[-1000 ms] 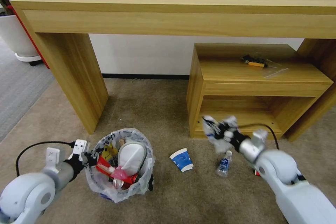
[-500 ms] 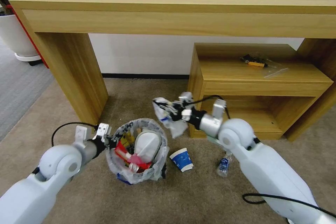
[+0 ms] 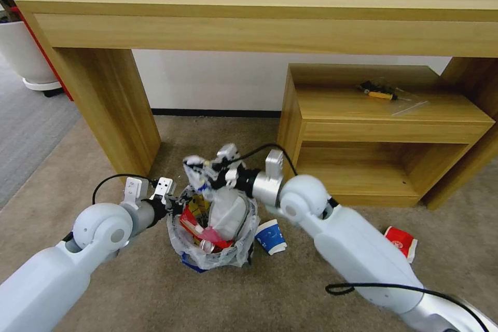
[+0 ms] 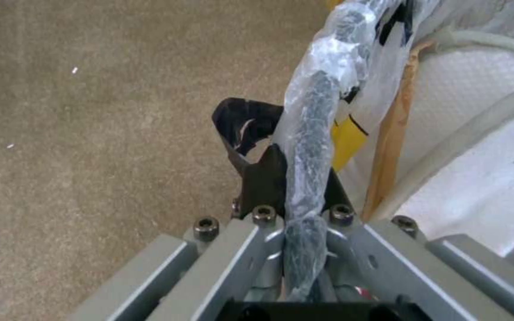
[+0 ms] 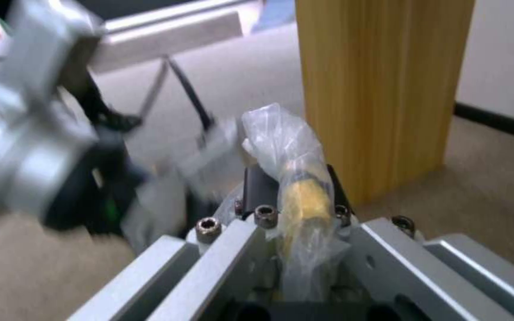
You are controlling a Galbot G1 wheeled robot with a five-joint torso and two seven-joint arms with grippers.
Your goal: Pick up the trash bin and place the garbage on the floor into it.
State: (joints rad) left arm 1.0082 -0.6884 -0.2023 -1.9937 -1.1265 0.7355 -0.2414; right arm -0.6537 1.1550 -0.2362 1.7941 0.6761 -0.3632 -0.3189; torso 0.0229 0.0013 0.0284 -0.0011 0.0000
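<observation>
The trash bin (image 3: pixel 218 249), lined with a crinkled clear bag, stands on the beige carpet floor (image 3: pixel 218 150) holding a white slipper (image 4: pixel 477 133) and red wrappers. My left gripper (image 3: pixel 174 206) is shut on the bin's bag-covered rim (image 4: pixel 308 178) at its left side. My right gripper (image 3: pixel 203 174) hovers just over the bin's mouth, shut on a crumpled clear wrapper (image 5: pixel 292 147) with something yellow inside. A blue-white paper cup (image 3: pixel 270 236) lies on the carpet right of the bin. A red-white carton (image 3: pixel 400 241) lies farther right.
A long wooden table (image 3: pixel 259 5) spans the back, its left leg (image 3: pixel 111 109) just behind the bin. A low wooden shelf unit (image 3: pixel 384 114) at the right carries a bagged black-orange tool (image 3: pixel 378 92). A white plant pot (image 3: pixel 23 57) stands far left on grey carpet.
My right arm has swung left with the wrapper, from in front of the shelf unit to above the bin. My left arm has carried the bin forward and right. The carton has come into sight.
</observation>
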